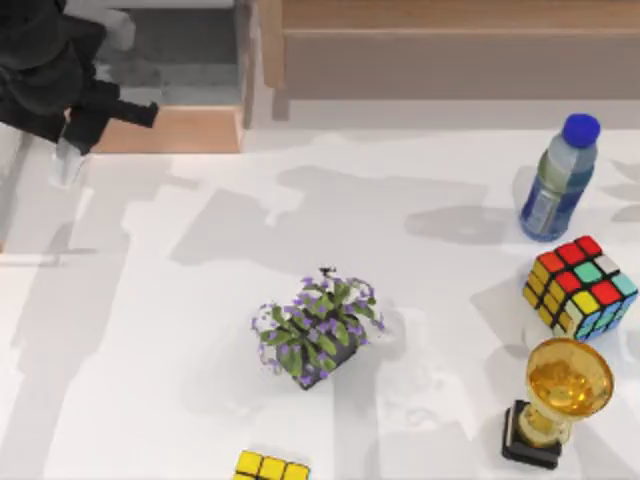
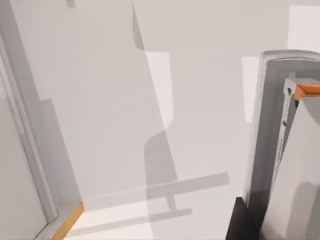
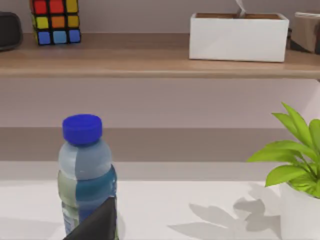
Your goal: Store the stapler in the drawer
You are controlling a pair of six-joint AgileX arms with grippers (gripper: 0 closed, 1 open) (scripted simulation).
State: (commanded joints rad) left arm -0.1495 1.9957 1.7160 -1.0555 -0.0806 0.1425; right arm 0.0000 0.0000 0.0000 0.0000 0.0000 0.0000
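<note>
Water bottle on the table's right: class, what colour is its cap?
Blue. The water bottle has a solid blue cap, clearest in the right wrist view.

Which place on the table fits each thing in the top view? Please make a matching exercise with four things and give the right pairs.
Things:
1. water bottle
2. trophy
3. flowering plant
4. drawer

Places:
A. middle of the table
B. far left corner, pulled open, under the left arm
C. near right corner
D. far right side, above the cube

Pairs: 1-D, 2-C, 3-A, 4-B
</note>
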